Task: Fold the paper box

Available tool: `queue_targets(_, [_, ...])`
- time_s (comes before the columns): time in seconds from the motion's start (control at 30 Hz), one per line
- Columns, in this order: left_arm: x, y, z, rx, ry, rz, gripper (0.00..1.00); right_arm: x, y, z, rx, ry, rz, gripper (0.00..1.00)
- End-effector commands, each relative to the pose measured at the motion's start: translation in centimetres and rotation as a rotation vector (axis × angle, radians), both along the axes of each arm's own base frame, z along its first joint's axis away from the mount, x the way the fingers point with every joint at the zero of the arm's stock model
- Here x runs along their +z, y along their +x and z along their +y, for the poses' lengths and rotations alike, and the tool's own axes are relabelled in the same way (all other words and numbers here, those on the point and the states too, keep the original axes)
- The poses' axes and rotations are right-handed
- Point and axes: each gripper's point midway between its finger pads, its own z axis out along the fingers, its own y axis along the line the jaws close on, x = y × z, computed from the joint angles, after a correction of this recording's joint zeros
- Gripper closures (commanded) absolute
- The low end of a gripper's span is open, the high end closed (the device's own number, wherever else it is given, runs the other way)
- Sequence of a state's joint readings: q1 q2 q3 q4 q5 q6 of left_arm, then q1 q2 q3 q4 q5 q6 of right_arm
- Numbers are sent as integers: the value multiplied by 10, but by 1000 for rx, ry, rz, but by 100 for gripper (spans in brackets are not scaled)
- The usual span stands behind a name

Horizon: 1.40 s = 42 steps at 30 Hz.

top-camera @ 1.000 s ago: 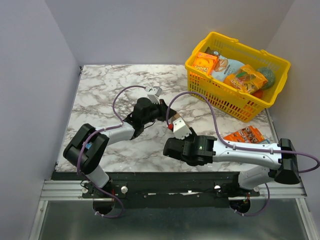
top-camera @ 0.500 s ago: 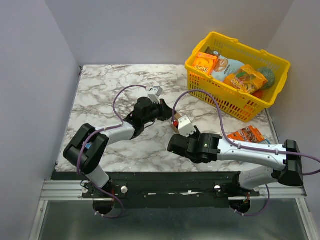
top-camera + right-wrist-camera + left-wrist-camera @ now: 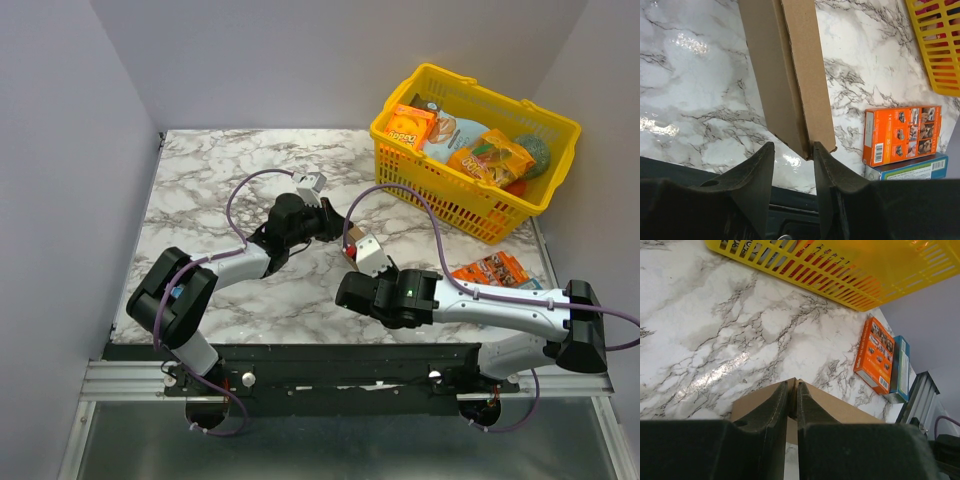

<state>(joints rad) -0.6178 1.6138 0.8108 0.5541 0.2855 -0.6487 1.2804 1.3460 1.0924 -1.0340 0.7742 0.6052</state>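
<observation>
A: Brown cardboard in the middle, then? The paper box (image 3: 790,75)?

B: Yes. Sits between both claws over the marbled desk (image 3: 200,180), around the middle, well apart from the yellow basket (image 3: 440,190) at the far right corner.

A: Flat or bent?

B: Bent along one long crease into two plain panels. Runs up and away in the right wrist view, with the lower corner nearest the lens.

A: And the left claw (image 3: 792,385)?

B: Clenched on the box. Pinches the ridge of the fold between fingers (image 3: 772,410) drawn almost together, with only a sliver of gap.

A: The right claw (image 3: 793,146)?

B: Straddles that lower corner, one finger on each side, jaws partway apart. Looks to meet the cardboard on the right-hand side. Cannot tell whether truly gripping or merely bracketing.

A: Anything else on the desk?

B: An orange printed carton (image 3: 900,135) lying flat off to the right, just beside a blue carton (image 3: 907,170). Snack packets heaped in the basket.
</observation>
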Motion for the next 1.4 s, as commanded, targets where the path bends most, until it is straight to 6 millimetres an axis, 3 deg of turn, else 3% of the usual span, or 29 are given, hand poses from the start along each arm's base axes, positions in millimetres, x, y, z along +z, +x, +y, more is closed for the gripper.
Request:
queue_targets(0.0, [-66,-21,19,-2,188,153,94,-22,-14,-1,-20,25,104,58])
queue_targets(0.33, [-67,-21,20,-1,195,154,96,-56,-43,-3,-52,33,275,60])
queue_targets(0.5, [-69,-22,22,3,197,149,97,-57,-45,-2,-55,39,285,60])
queue_targets(0.83, [-68,-31,41,41,187,50,96,-36,-38,48,55,139,274,60])
queue_targets(0.97, [-82,-41,54,68,222,68,91,-30,-44,71,112,181,274,60])
queue_targets(1.03, [-86,-43,60,89,232,86,87,-26,-43,82,131,213,265,56])
queue_targets(1.13, [-95,-45,73,142,266,114,68,-14,-40,98,152,282,248,48])
queue_targets(1.17, [-98,-46,78,163,279,118,50,-8,-39,102,160,311,239,45])
queue_targets(1.27, [-89,-44,87,201,283,97,26,8,-32,115,190,392,201,29])
queue_targets(1.33, [-78,-40,91,223,280,69,19,14,-27,119,211,435,197,18])
queue_targets(1.37, [-76,-38,93,230,288,69,14,13,-14,114,179,457,196,15])
